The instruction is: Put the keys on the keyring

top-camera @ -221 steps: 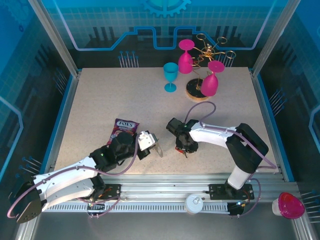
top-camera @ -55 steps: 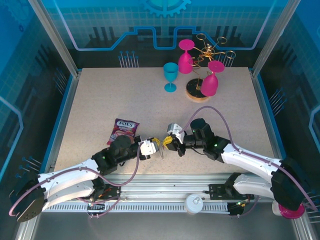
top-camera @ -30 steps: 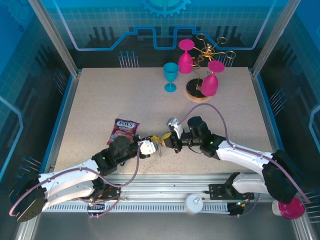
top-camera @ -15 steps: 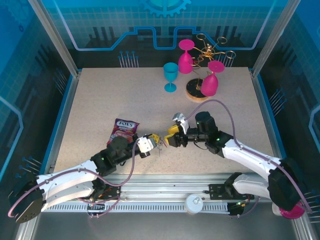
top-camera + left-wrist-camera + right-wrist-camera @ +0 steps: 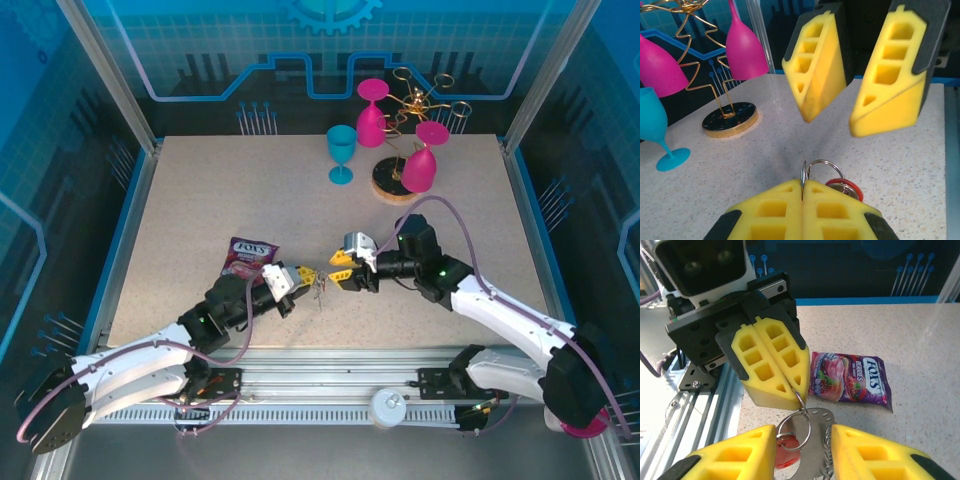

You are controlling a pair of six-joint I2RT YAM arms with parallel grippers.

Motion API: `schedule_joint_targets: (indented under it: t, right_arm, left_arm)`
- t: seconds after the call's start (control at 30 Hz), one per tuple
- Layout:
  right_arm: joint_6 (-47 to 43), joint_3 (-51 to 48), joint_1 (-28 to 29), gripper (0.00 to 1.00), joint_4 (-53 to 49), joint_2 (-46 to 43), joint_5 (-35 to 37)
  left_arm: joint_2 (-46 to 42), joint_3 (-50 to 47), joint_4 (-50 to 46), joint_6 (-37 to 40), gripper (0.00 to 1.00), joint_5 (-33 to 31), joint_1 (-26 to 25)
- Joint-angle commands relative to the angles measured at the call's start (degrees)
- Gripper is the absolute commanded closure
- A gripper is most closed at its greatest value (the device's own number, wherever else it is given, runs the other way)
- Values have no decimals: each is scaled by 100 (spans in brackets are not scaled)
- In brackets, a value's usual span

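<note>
Keys (image 5: 784,454): a tiny silver metal piece joined to a small red plastic tag. They hang in the air above the speckled desk (image 5: 200,200), between the two claws, low on a silver wire ring.
Left claw (image 5: 792,385): its yellow foam pads are pressed together, pinching the top of the thin wire ring.
Keyring (image 5: 794,431): the silver wire ring dangles from that pinch. A flat grey metal piece (image 5: 816,437) and a beaded chain hang with it. The tag is already threaded on.
Right claw (image 5: 804,435): its pads stand apart, both just short of the hanging cluster, visibly touching nothing.
Handling: likely light, stiff, smooth metal. It would swing and twist freely, and could slip from the foam if pinched at an edge.
Hold: probably best across the flat faces of the red tag, leaving the ring's wire free.
</note>
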Motion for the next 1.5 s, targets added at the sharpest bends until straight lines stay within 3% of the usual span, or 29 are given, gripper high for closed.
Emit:
schedule_joint_targets:
  t: [0.0,0.6,0.87,1.1,1.3,1.47]
  right_arm:
    - [-264,220,-23,67,46,196,-414]
    - [-222,216,168,76,403,622,-592]
    - [169,32,65,69,257,369,-290]
    - [718,101,2,68,-208,265,-316]
    - [977,242,-17,72,-457,343,-468]
    - [1165,228,-54,84,-310,350,-589]
  left_arm:
    - [-86,-53,349,-304,100,386,54]
    - [-15,-30,587,-543,100,623,127]
    - [-40,-34,551,-433,100,522,132]
    - [-40,-42,606,-280,100,522,134]
    - [-38,-32,628,-193,100,495,128]
    - [-16,-34,619,-175,100,488,133]
